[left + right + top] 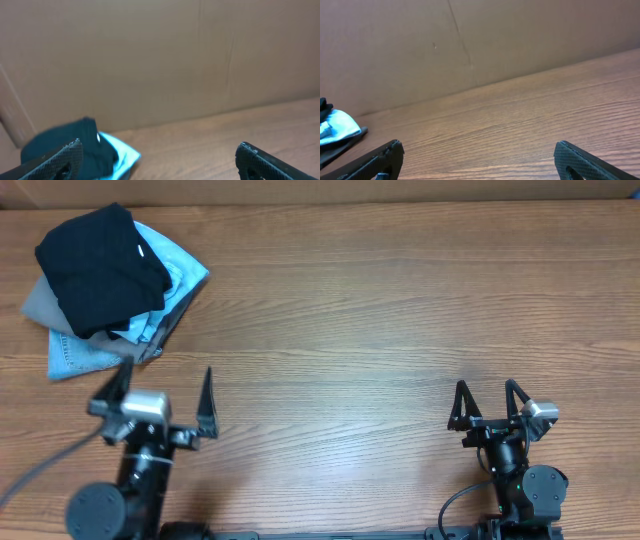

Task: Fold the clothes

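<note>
The black T-shirt [100, 265], crumpled atop the pile [75, 358] at the far left, looks light and limp, probably best pinched at an outer edge; left gripper [167, 370] and right gripper [486, 387] gape empty at the near edge.

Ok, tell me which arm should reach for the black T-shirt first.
Left. The black T-shirt tops the pile at the table's far left, just ahead of the open, empty left claw. The right claw, also open, sits across the table, well away.
</note>
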You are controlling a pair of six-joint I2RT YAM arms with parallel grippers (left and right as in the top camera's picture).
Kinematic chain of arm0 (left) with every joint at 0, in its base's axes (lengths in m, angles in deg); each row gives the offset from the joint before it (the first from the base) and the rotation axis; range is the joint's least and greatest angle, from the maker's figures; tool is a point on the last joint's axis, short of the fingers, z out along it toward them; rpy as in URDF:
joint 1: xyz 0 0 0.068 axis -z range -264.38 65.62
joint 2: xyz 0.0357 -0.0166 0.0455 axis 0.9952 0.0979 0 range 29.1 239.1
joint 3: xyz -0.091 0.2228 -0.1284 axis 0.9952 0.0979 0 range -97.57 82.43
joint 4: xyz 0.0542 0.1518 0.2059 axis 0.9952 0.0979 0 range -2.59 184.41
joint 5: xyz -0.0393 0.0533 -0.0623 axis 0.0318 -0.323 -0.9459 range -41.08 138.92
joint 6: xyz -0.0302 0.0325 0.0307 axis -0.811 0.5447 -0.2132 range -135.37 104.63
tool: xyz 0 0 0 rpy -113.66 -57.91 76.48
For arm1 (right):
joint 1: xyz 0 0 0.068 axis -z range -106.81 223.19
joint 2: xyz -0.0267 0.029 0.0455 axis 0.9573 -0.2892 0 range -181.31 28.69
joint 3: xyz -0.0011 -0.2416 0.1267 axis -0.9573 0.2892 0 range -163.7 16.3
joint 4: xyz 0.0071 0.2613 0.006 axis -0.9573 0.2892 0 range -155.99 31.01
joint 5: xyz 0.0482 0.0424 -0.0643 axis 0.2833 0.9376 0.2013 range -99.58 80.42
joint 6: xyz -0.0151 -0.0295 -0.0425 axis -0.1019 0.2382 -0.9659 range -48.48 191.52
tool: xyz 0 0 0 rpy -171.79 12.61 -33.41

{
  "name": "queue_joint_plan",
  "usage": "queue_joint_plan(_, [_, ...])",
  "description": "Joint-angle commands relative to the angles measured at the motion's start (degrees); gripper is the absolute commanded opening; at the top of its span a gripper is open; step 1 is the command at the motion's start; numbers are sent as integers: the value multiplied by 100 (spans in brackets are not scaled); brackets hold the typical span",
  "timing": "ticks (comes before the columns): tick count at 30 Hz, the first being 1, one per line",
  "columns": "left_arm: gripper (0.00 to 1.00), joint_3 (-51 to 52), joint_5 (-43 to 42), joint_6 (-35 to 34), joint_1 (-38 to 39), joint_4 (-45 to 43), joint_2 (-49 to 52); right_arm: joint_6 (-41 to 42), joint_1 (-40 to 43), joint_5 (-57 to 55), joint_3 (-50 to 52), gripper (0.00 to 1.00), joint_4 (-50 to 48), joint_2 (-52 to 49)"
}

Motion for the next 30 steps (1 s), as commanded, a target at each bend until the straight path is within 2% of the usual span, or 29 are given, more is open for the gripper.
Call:
queue_joint_plan(1, [100, 686, 101, 79, -55, -61, -704, 0, 44, -31, 59, 100, -37, 57])
queue_joint_plan(6, [100, 1609, 98, 74, -103, -520, -1506, 0, 44, -31, 59, 100, -37, 57])
queue_joint_plan(10, [100, 2236, 114, 76, -109, -1388, -1513, 2, 44, -31, 59, 100, -35, 57])
queue_joint_plan(17, [100, 3279, 118, 76, -22, -2214, -1513, 0, 44, -31, 59, 100, -37, 57])
queue_joint_plan(21, [100, 3388, 101, 74, 11, -1663, -1513, 0, 44, -31, 59, 100, -37, 57])
queue_joint_plan(30, [100, 3388, 63, 55, 11, -1279, -1504, 0, 44, -31, 59, 100, -37, 57])
